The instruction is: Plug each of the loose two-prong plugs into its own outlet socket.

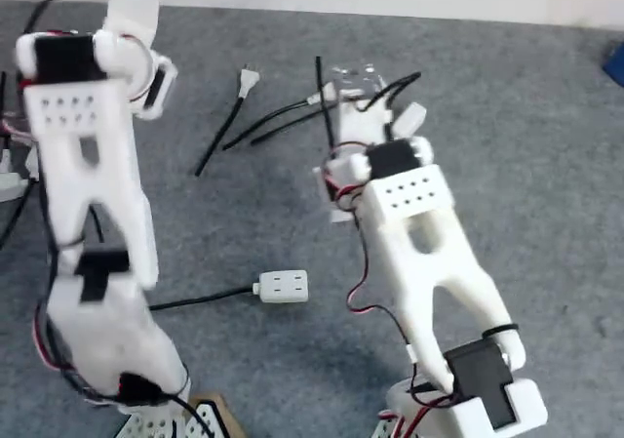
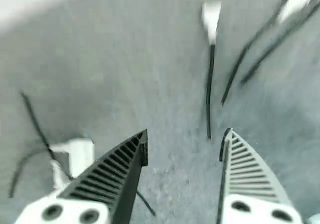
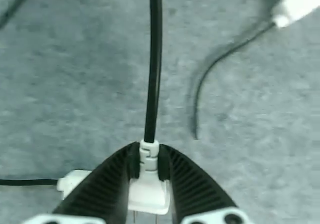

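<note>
The grey worktop (image 1: 546, 116) carries both arms: the left arm (image 1: 88, 184) rises along the 9 o'clock side, and the right arm (image 1: 429, 233) reaches in from 5 o'clock. A white socket block (image 1: 283, 286) lies near 6 o'clock, its black cord running off toward the left arm. The left hand (image 2: 186, 134) hangs wide open, gripping nothing. The right hand (image 3: 148, 151) is clamped on a white plug (image 3: 147, 189). A loose plug (image 1: 248, 80) lies at 11 o'clock, and a second plug (image 1: 325, 94) at 12.
</note>
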`<state>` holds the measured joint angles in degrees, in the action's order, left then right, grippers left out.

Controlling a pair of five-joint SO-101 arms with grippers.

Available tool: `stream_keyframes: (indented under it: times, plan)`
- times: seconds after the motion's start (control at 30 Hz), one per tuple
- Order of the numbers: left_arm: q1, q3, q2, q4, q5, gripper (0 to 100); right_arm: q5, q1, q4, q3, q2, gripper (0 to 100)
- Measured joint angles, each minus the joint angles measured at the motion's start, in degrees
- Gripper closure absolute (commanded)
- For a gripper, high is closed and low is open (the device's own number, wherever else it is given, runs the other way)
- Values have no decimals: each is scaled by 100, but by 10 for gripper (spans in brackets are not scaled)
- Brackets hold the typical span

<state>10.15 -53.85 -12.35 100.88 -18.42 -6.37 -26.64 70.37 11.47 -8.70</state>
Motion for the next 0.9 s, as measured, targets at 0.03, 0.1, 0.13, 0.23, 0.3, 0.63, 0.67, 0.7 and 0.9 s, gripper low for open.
stream_keyframes:
  times: [0.03, 0.1, 0.13, 0.23, 0.3, 0.63, 0.67, 0.7, 0.9]
  plan:
    - [-18, 123, 396, 0, 79, 762, -123, -105, -26, 0, 0, 993]
    - [-18, 598, 1187, 9, 185, 759, -404, -290, -53, 0, 0, 993]
    - [-18, 949, 1547, 9, 211, 759, -519, -369, -70, 0, 0, 993]
    - [-26, 2418, 2620, 0, 229, 753, -695, -607, -176, 0, 0, 993]
    - [-35, 3560, 3349, -220, 229, 725, -703, -695, -299, 0, 0, 993]
    - [-545, 9196, 6971, -2163, 229, 585, -1099, -695, -440, -316, 9, 993]
    - [-633, 9574, 7235, -2338, 229, 585, -1160, -695, -431, -316, 9, 993]
    - [-721, 9943, 7499, -2505, 273, 585, -1213, -695, -422, -316, 9, 993]
    - [-1116, 11727, 8651, -3666, 677, 585, -1284, -870, -422, -255, 9, 993]
